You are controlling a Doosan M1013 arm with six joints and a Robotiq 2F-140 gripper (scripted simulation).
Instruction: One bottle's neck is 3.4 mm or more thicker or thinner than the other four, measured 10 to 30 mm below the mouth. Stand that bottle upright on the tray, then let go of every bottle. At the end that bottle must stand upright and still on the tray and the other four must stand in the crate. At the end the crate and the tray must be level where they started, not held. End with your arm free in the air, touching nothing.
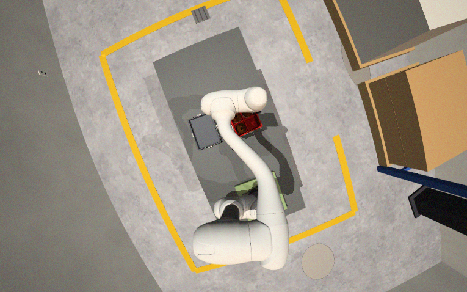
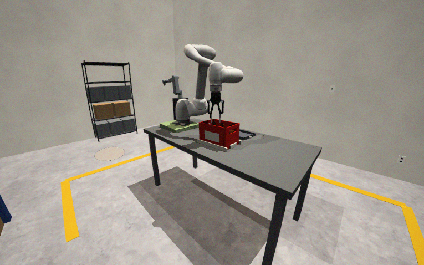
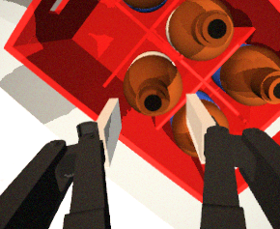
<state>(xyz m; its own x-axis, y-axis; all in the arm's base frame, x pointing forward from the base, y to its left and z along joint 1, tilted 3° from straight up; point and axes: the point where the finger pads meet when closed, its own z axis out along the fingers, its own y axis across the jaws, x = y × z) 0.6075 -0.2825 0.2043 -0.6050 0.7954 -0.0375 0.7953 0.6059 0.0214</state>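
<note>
Claw [image 2: 215, 120] [image 3: 153, 110] parted and gripping nothing — its fingers hang over the red crate [image 1: 261, 126] [image 2: 211, 136] [image 3: 60, 85]; five brown bottles [image 1: 242, 127] [image 3: 152, 78] are in the crate; the dark tray [image 1: 206, 132] [image 2: 247, 133] lies beside it on the bench [image 1: 206, 72] [image 2: 272, 158] — no bottle stands there.

A red crate [image 2: 219, 134] sits on the gray table [image 2: 266, 161].

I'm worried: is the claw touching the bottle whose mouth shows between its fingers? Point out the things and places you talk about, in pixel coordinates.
Apart: in the wrist view, red crate [image 1: 253, 129] [image 2: 226, 139] [image 3: 156, 156] shows between the bottle [image 3: 149, 83] and both fingers [image 2: 210, 117].
</note>
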